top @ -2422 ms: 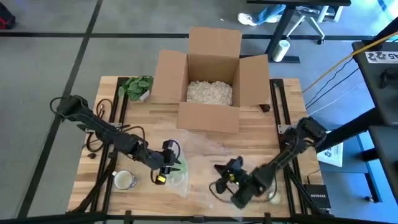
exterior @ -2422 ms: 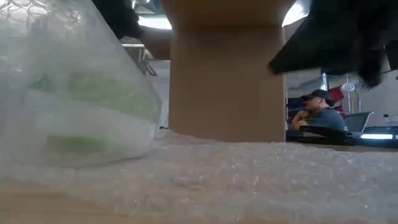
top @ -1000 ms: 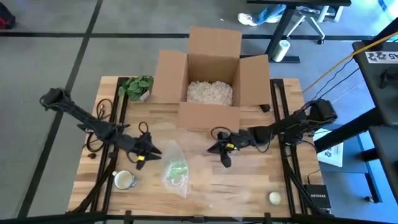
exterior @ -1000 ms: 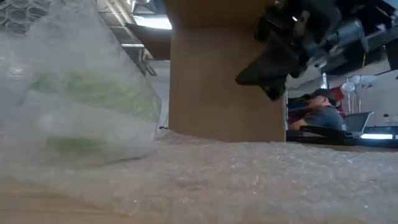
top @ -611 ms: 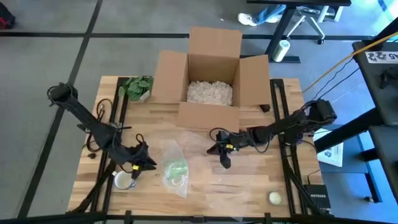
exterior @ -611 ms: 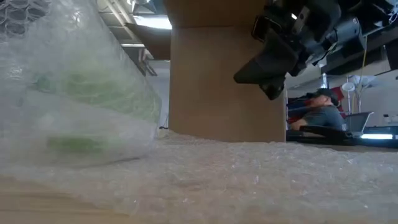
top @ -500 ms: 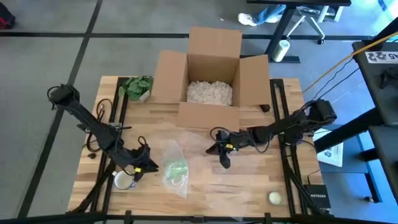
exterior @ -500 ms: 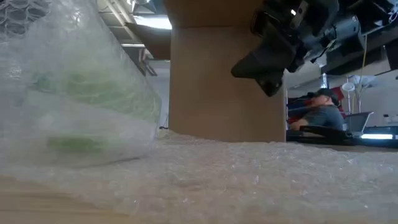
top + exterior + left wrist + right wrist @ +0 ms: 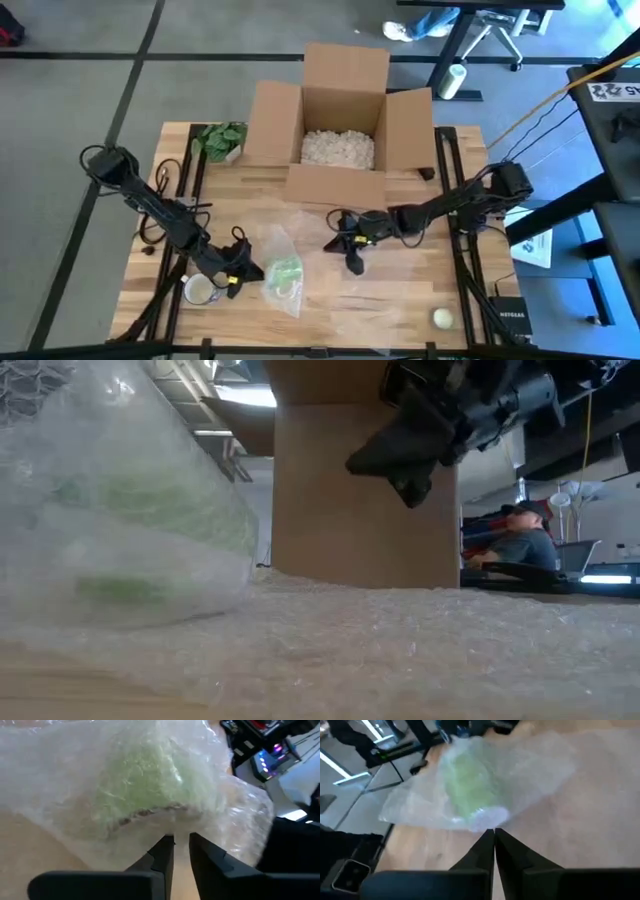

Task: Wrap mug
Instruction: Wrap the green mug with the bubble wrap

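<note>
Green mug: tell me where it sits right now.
In the high view the green mug lies swathed in bubble wrap on the table's front-left part, just right of the left gripper, in front of the cardboard box.

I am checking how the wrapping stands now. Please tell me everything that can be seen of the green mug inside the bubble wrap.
The green mug lies on its side on the wooden table, near the front and left of the middle, fully covered by clear bubble wrap bunched loosely around it. Its body shows pale green through the plastic, with a lighter end; no handle can be made out. The left hand is beside it, fingers slightly apart, gripping nothing.
</note>
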Motion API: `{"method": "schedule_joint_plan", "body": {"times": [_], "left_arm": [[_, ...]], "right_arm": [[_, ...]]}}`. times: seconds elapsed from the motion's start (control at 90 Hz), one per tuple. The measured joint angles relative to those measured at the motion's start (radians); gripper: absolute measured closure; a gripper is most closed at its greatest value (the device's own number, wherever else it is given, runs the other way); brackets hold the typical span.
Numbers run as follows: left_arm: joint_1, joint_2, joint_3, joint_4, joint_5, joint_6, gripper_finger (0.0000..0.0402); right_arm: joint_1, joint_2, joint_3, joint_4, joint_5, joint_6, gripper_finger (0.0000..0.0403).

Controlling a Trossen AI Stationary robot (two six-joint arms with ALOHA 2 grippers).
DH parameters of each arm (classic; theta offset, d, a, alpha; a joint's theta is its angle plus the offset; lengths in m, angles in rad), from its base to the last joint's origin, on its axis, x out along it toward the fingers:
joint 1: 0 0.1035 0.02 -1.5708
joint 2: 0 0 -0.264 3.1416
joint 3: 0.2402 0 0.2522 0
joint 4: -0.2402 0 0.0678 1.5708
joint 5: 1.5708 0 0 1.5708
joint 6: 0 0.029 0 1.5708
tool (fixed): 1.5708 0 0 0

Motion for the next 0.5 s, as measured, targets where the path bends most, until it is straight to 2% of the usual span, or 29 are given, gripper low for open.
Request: {"method": "schedule_joint_plan", "body": {"times": [0.167,0.5], "left_arm": [[0.034,0.044,0.042,-0.001,0.000,0.083,0.0398],[0.115,0.044,0.126,-0.003,0.015,0.258,0.0400]], "right_arm": [[0.013,0.080,0.070,-0.002,-0.020,-0.003,0.0403],[0.028,0.190,0.150,0.005,-0.038,-0.001,0.0403]]}}
